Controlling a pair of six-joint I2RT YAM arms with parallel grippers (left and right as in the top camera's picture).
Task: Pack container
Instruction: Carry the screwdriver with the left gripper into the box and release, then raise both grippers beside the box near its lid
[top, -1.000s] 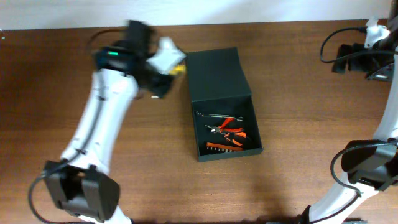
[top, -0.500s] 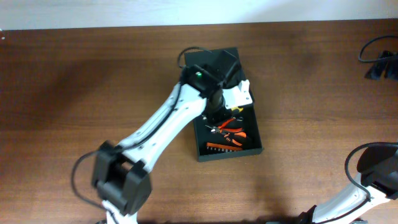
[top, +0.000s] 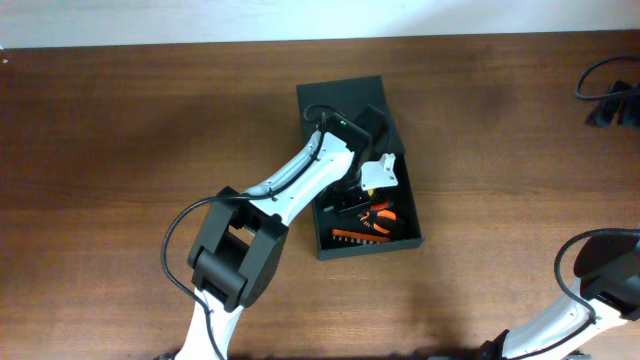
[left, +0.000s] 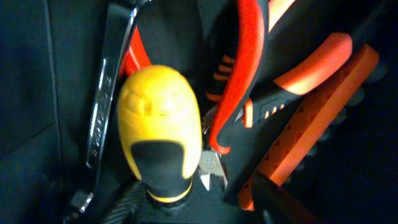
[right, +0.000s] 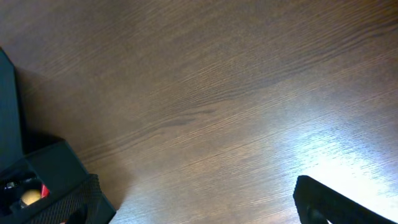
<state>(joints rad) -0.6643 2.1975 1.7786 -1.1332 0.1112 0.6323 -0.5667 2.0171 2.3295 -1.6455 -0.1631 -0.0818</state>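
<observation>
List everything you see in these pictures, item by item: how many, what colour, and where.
container: one, dark green-black, mid-table, lid open
pliers: apparently two, orange-red handles, inside the container
bit holder: one, orange, inside, beside the pliers
wrench: one, silver, inside
screwdriver: one, yellow and black handle, inside, between wrench and pliers
right hand's gripper: black, with cable, far right edge
table: one, brown wood
left arm: white and black, reaches into the container
left hand: over the tools, grip unclear
right arm: white and black, near right corner
right hand: open over bare wood
</observation>
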